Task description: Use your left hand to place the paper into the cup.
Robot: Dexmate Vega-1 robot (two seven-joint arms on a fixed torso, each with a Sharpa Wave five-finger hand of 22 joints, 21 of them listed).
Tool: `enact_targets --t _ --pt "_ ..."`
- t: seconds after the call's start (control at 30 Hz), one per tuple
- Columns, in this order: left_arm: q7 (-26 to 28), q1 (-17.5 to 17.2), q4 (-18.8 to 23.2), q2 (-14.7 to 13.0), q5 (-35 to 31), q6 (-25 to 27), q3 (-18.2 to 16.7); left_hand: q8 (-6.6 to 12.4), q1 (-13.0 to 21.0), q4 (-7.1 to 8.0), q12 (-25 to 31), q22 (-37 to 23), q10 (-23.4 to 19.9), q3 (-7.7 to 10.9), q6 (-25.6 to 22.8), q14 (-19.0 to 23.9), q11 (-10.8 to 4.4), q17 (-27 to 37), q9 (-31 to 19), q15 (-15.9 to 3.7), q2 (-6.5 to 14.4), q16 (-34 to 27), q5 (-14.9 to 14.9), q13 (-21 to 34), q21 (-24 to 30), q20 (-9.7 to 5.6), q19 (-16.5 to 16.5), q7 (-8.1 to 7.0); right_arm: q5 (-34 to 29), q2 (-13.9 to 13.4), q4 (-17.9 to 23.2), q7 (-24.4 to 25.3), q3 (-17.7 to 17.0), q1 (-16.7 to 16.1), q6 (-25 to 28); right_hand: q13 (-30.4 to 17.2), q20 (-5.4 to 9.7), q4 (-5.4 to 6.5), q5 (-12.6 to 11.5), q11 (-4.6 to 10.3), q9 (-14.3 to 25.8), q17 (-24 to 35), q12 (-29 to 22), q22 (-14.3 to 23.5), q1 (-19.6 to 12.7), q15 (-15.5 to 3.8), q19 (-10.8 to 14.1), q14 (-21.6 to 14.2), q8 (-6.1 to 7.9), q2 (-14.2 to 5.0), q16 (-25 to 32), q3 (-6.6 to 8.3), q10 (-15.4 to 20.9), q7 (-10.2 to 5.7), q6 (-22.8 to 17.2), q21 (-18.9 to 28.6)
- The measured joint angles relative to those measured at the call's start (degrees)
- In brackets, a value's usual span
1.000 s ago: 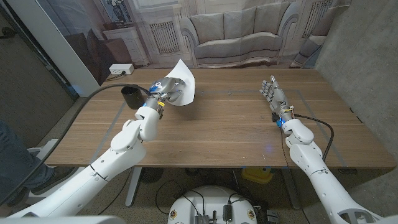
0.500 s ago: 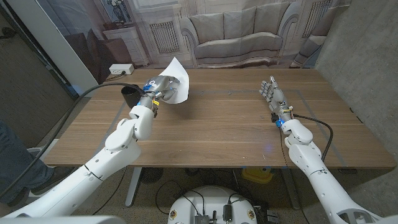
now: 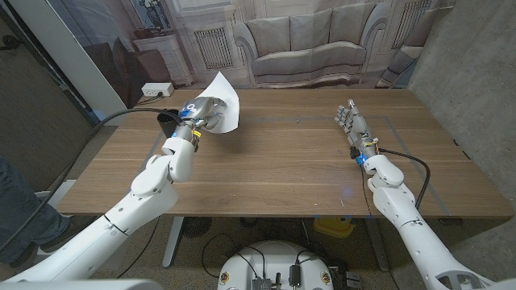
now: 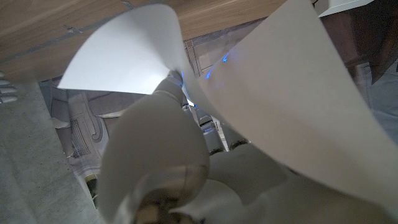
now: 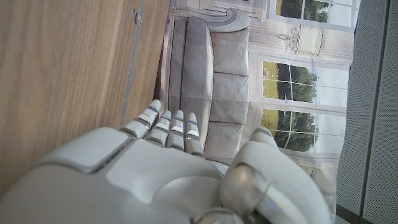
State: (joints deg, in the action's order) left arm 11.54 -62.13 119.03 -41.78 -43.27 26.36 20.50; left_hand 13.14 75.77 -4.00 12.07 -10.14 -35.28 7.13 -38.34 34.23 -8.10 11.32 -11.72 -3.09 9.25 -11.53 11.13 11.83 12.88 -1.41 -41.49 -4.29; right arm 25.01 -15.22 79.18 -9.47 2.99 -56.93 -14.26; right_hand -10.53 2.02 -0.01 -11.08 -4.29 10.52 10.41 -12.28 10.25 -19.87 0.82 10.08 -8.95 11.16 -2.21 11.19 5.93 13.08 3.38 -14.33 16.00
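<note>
1. While my left hand grips the paper up off the table, head view puts the sheet just beside the black cup, at the table's far left. I'd say next is getting the sheet over the cup mouth and feeding a corner in, because it's wider than the opening and could catch the rim or tip the cup.
2. Left wrist view: paper curls around my fingers, so it's pinched, not loose.
3. Right wrist view: right hand holds nothing, fingers straight and together, standing on edge near the table's right side, well out of the way.
</note>
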Motion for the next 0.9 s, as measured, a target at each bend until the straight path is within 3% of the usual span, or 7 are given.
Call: enact_targets --t 0.9 --pt "2.8 -2.4 -1.3 -0.6 0.5 -0.4 -4.2 -0.2 -0.2 0.39 0.0 0.0 -0.2 0.39 -0.4 0.0 -0.19 0.0 0.0 0.0 -0.2 0.0 0.0 0.3 0.0 -0.01 0.0 -0.02 -0.4 0.6 -1.4 0.1 0.6 1.0 0.2 0.0 0.0 0.01 0.0 0.0 0.0 0.0 0.0 0.0 0.0 0.0 0.0 0.0 0.0 0.0 0.0 0.01 0.0 0.0 0.0 0.0"
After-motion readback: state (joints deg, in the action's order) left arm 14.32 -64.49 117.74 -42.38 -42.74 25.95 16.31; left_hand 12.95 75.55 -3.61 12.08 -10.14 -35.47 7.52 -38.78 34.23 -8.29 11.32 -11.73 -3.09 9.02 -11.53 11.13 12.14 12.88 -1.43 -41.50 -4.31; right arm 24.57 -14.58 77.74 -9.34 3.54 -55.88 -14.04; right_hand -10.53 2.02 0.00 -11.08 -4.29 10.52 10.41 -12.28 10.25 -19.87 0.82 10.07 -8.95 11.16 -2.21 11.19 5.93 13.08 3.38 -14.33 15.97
